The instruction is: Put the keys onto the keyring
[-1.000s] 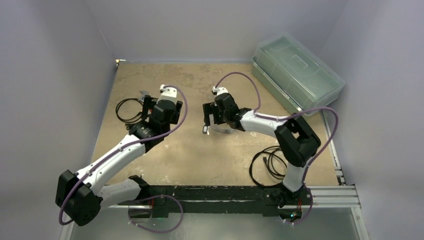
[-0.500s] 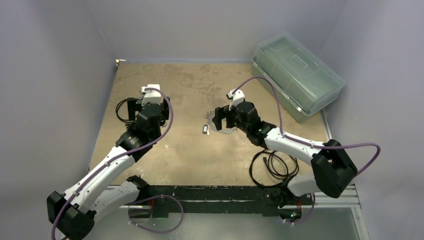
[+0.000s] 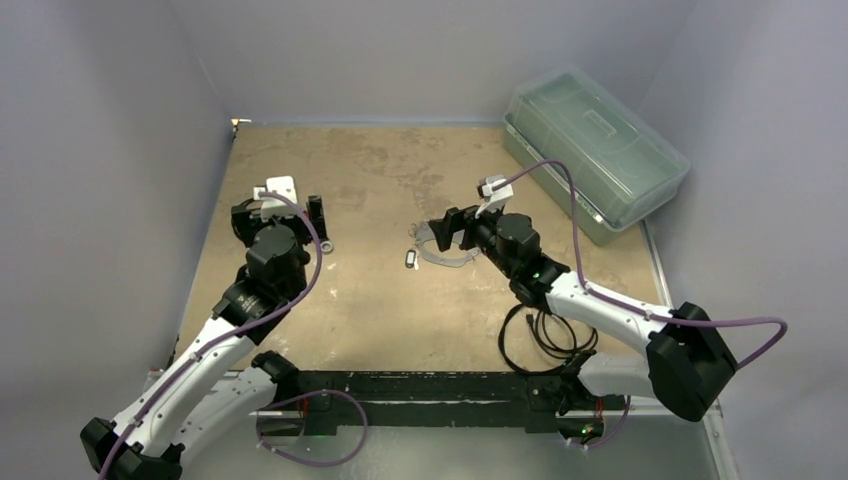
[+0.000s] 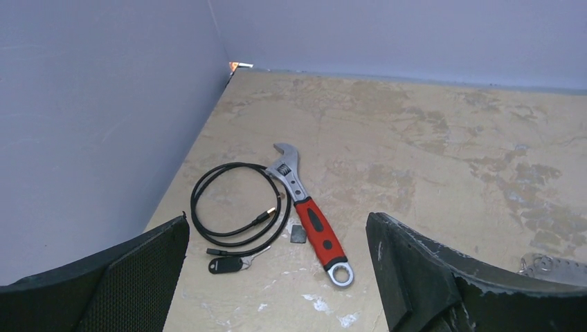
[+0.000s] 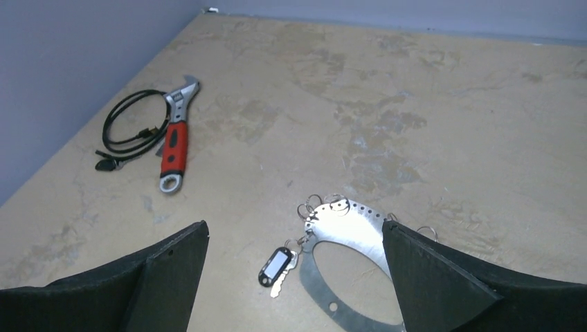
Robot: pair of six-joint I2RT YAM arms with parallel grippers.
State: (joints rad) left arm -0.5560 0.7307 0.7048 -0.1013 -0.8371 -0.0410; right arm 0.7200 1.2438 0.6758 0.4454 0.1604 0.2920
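Observation:
A tiny black-headed key (image 4: 226, 264) lies on the tabletop by a black cable loop (image 4: 235, 207), below and ahead of my open left gripper (image 4: 277, 227) (image 3: 281, 207), which holds nothing. The keyring (image 5: 346, 227) (image 3: 434, 256) is a flat silver loop with several small rings along its rim. It lies at mid-table. A second key with a black tag (image 5: 277, 266) (image 3: 411, 260) rests at its left edge and seems linked to it by a small ring. My right gripper (image 5: 294, 228) (image 3: 453, 229) hovers open over the keyring's right side, empty.
A red-handled adjustable wrench (image 4: 310, 220) (image 5: 173, 151) lies just right of the cable loop, with a small dark square (image 4: 298, 234) beside it. A clear lidded bin (image 3: 595, 150) stands at the back right. Coiled black cable (image 3: 545, 330) lies near the right arm's base. Walls close in on the left and at the back.
Both arms have drawn back. The left gripper swung left off the wrench. The right gripper withdrew to the right, leaving the tagged key lying at the keyring's edge.

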